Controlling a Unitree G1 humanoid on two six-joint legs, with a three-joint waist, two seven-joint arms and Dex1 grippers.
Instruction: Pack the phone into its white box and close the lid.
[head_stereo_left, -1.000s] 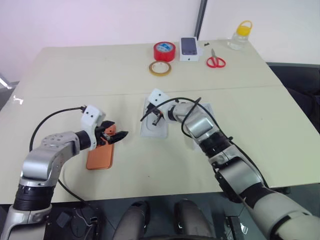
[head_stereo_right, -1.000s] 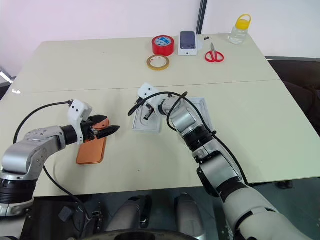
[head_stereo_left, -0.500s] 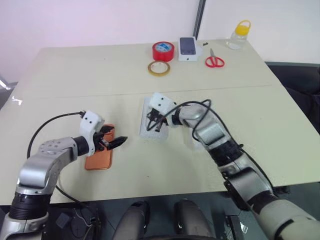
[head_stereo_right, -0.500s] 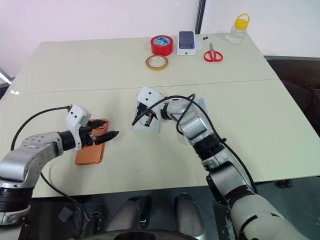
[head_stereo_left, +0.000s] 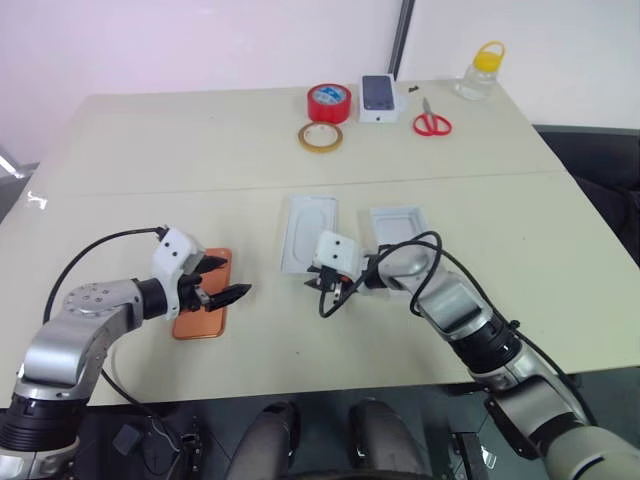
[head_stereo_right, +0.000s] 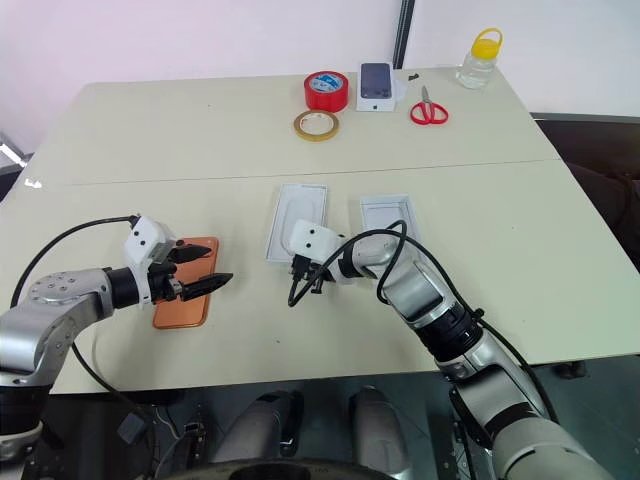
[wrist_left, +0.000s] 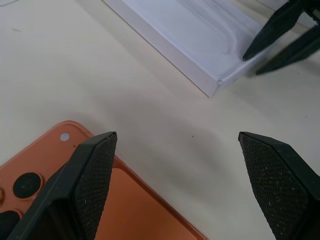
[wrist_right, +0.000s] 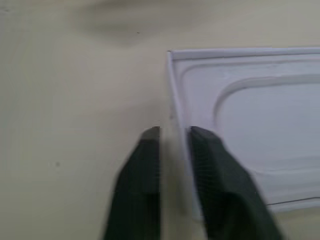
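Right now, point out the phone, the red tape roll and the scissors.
phone (head_stereo_left: 202, 318): left eye view, bare orange back near its close end.
red tape roll (head_stereo_left: 328, 101): left eye view, top face of the roll.
scissors (head_stereo_left: 432, 124): left eye view, red handle loops.

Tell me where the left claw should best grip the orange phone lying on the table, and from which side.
Probably across its two long edges, coming from above. The phone lies flat, back up, on the table, so its thin edges are the only graspable faces, and its short width fits between the fingers. The open left claw hovers over its lens-free end.
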